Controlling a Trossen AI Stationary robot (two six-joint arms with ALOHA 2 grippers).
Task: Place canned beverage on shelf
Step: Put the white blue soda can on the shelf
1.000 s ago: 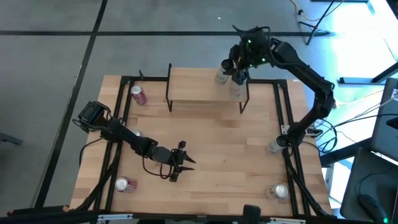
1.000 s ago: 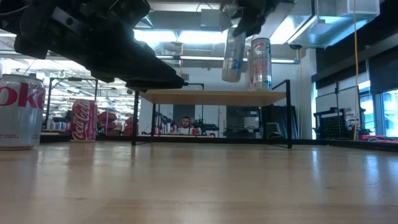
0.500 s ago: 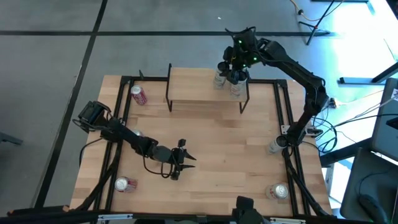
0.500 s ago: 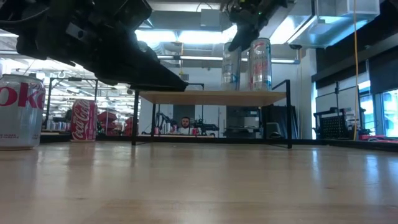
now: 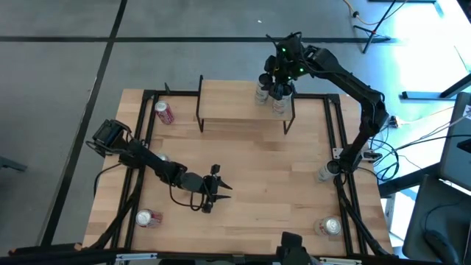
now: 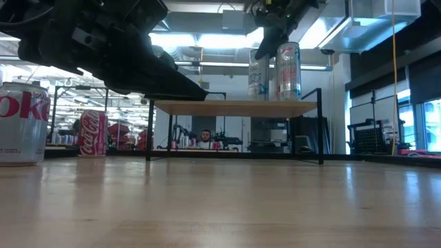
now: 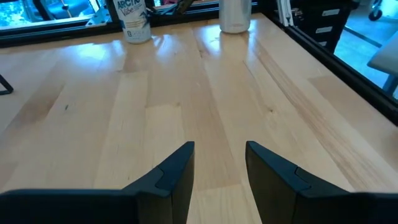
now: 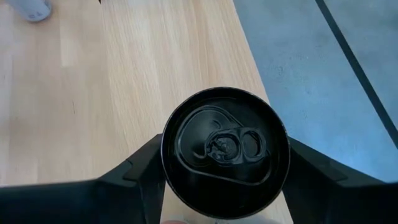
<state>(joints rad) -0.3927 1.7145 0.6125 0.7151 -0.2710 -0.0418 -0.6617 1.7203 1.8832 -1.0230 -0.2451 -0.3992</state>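
The shelf (image 5: 235, 99) stands at the table's far side, a light plank on thin black legs (image 6: 227, 107). A slim silver can (image 6: 258, 74) stands upright on its right end, next to a taller white can (image 6: 289, 71). My right gripper (image 5: 271, 87) is over the slim can and shut on it; the right wrist view shows the can's dark top (image 8: 225, 149) between the fingers. My left gripper (image 5: 214, 190) is open and empty, low over the table's near middle (image 7: 217, 168). My right gripper pinches the slim can's upper wall just under the rim (image 8: 165, 163) between its two fingers (image 8: 140, 171), one on each side. The fingers come from above, pointing down. The can stands upright with its base on the shelf's plank.
A red Coke can (image 5: 163, 112) stands on the table left of the shelf. A Diet Coke can (image 5: 149, 218) stands near the front left, and two more cans (image 5: 326, 173) (image 5: 331, 227) along the right side. The black frame rails (image 5: 337, 132) edge the table.
My right gripper has gone a little toward the table's far left and down with the slim can. The can was tilted and clear of the plank; it now stands upright on the shelf beside the white can.
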